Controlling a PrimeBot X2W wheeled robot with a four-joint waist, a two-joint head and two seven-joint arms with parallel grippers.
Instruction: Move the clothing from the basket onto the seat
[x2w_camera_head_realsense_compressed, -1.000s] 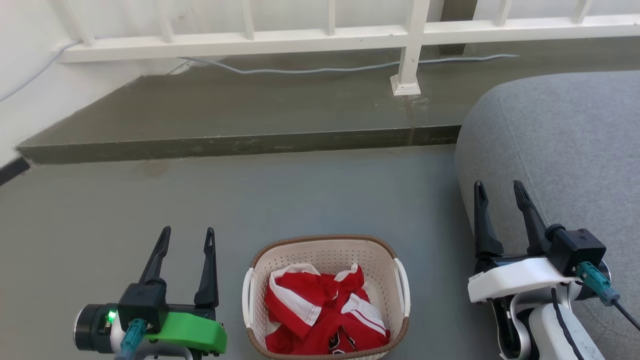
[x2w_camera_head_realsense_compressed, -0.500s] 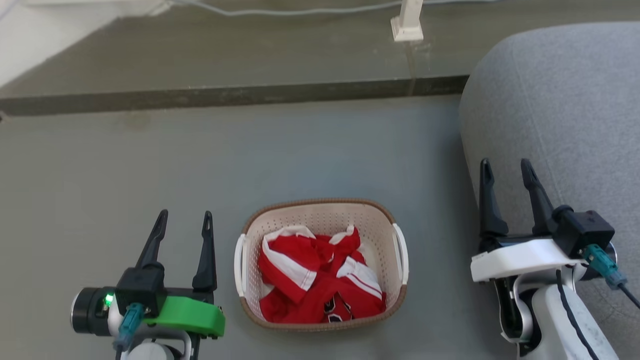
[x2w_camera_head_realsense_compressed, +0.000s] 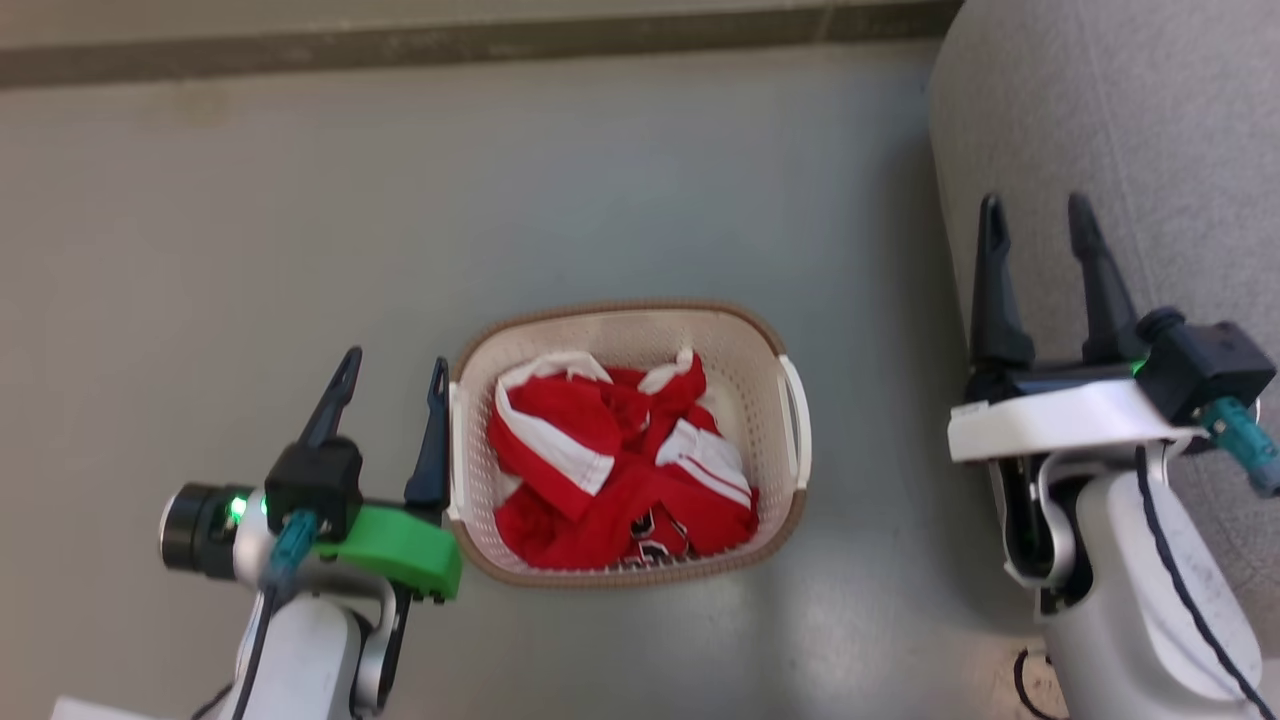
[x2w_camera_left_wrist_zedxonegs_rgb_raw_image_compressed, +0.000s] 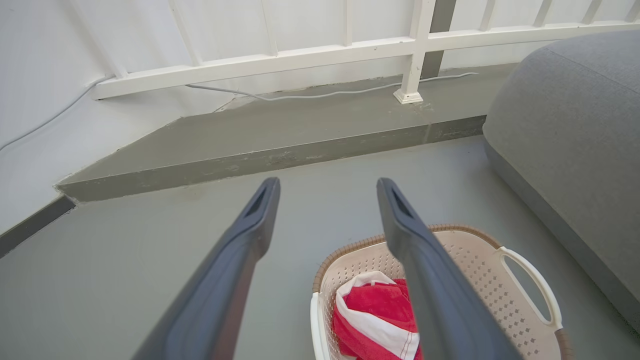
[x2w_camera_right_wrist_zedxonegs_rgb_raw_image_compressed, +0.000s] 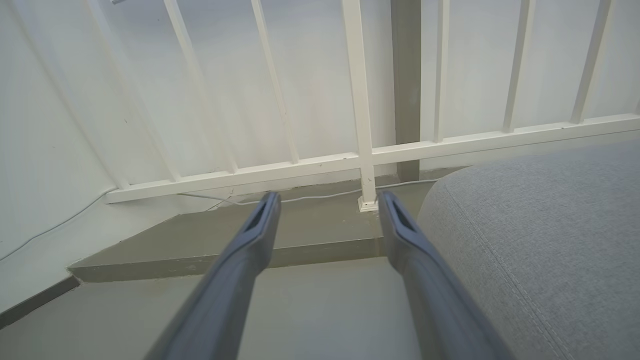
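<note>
The red clothing (x2w_camera_head_realsense_compressed: 610, 460) with white stripes lies crumpled in the cream basket (x2w_camera_head_realsense_compressed: 770, 340) on the grey floor, a dark emblem showing near its front. My left gripper (x2w_camera_head_realsense_compressed: 393, 365) stands open just left of the basket, its right finger close to the white handle. In the left wrist view the basket (x2w_camera_left_wrist_zedxonegs_rgb_raw_image_compressed: 480, 270) and clothing (x2w_camera_left_wrist_zedxonegs_rgb_raw_image_compressed: 372, 320) sit below and right of the open gripper (x2w_camera_left_wrist_zedxonegs_rgb_raw_image_compressed: 327, 185). My right gripper (x2w_camera_head_realsense_compressed: 1035, 210) is open over the left edge of the grey seat (x2w_camera_head_realsense_compressed: 1150, 120). The right wrist view shows that gripper (x2w_camera_right_wrist_zedxonegs_rgb_raw_image_compressed: 327, 199) open beside the seat (x2w_camera_right_wrist_zedxonegs_rgb_raw_image_compressed: 540, 235).
A raised concrete step (x2w_camera_head_realsense_compressed: 450, 40) runs along the far side of the floor. A white railing (x2w_camera_right_wrist_zedxonegs_rgb_raw_image_compressed: 360, 160) with a post and a grey cable (x2w_camera_left_wrist_zedxonegs_rgb_raw_image_compressed: 320, 95) stand on it against the wall. Open floor lies left of and beyond the basket.
The head camera has tilted down, so the railing slid up out of view and the step's edge is now at the top. Both grippers stay open; the left one now sits closer to the basket's left handle.
</note>
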